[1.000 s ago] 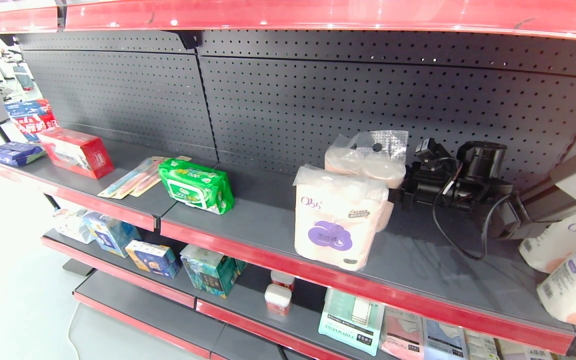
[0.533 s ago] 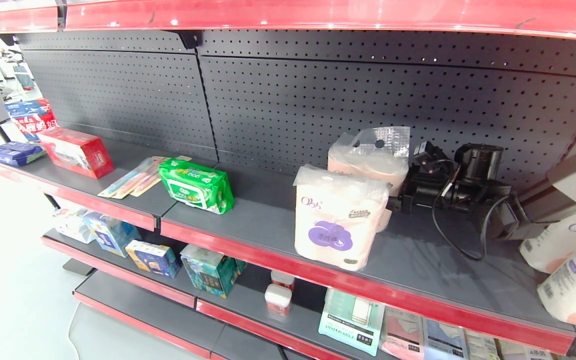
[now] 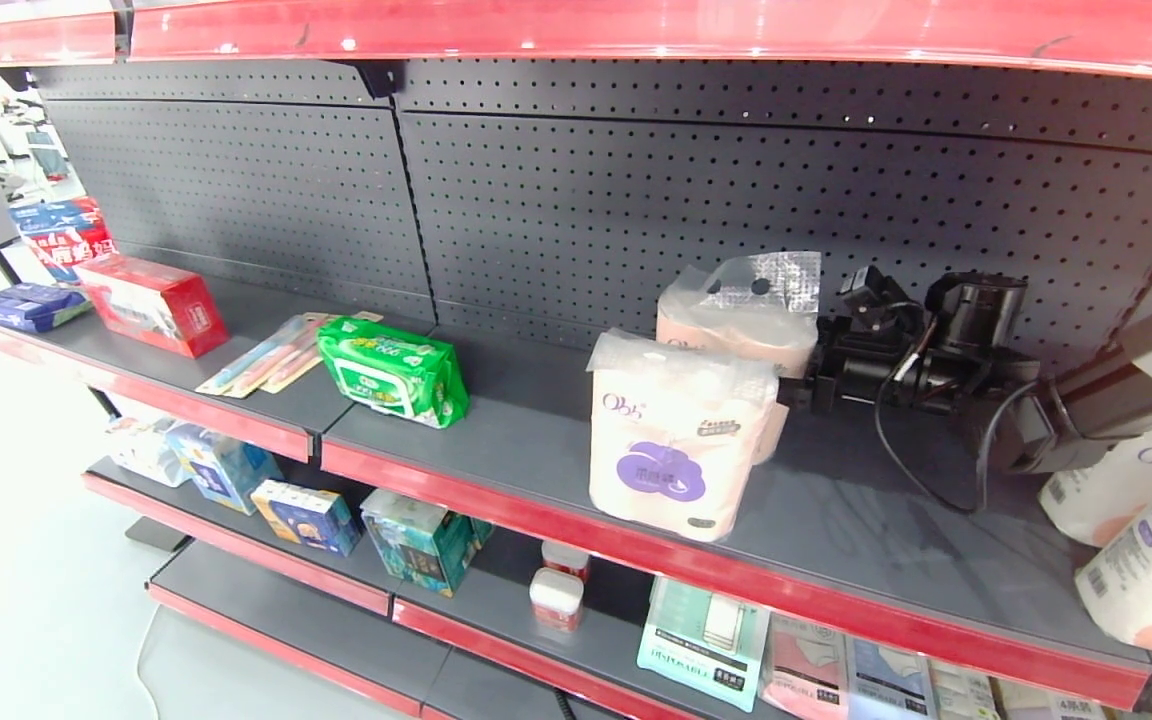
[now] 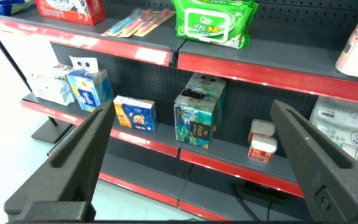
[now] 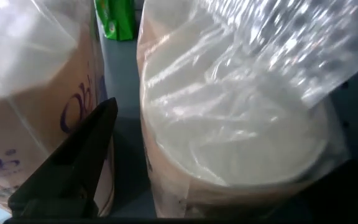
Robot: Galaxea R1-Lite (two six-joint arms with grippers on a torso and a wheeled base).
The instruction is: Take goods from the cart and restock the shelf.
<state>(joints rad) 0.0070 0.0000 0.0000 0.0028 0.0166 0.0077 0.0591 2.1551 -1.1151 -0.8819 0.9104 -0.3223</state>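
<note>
Pink rolls (image 3: 733,335) by right hand (image 3: 804,377) near pegboard (image 3: 576,200).

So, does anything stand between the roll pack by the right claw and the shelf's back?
Nothing visible does: the roll pack is close before the back panel, though it hides the strip behind itself. The front pack stands on its near side, not in the way.

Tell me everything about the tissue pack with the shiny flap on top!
The rear tissue pack is pale peach rolls in clear crinkly plastic, with a holed hanging flap on top. It sits at the back of the grey shelf, just behind the purple-printed pack. The right gripper is open at its side.
</note>
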